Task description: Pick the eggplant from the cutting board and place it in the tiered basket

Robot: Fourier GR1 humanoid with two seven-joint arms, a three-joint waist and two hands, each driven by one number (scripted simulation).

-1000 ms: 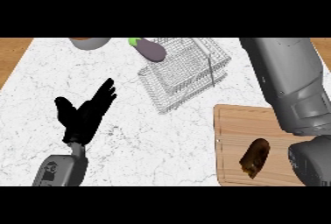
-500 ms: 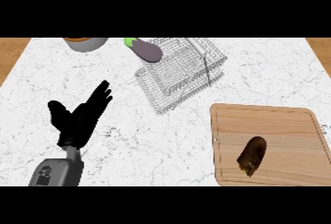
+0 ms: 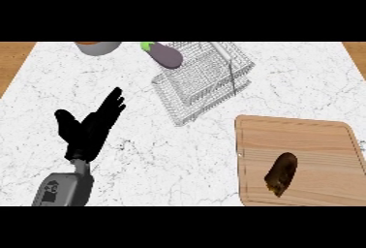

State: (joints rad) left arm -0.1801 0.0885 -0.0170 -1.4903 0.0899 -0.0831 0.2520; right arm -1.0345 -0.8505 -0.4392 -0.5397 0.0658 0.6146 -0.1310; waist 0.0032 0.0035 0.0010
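One eggplant [image 3: 164, 54] on tiered basket [image 3: 207, 82] rim; dark item [image 3: 282, 173] on cutting board [image 3: 314, 140]; left hand [image 3: 89, 128] open, empty.

You have bare worktop [image 3: 178, 160] between the cutting board [image 3: 314, 145] and wire basket [image 3: 204, 80]; left hand [image 3: 89, 128] stands well aside.

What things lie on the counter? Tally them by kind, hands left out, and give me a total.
Eggplant, purple, at the basket's far corner: 1
Brown oblong food on the board: 1
Wire basket: 1
Wooden board: 1
Grey bowl, cut off by the view's top: 1
Total: 5
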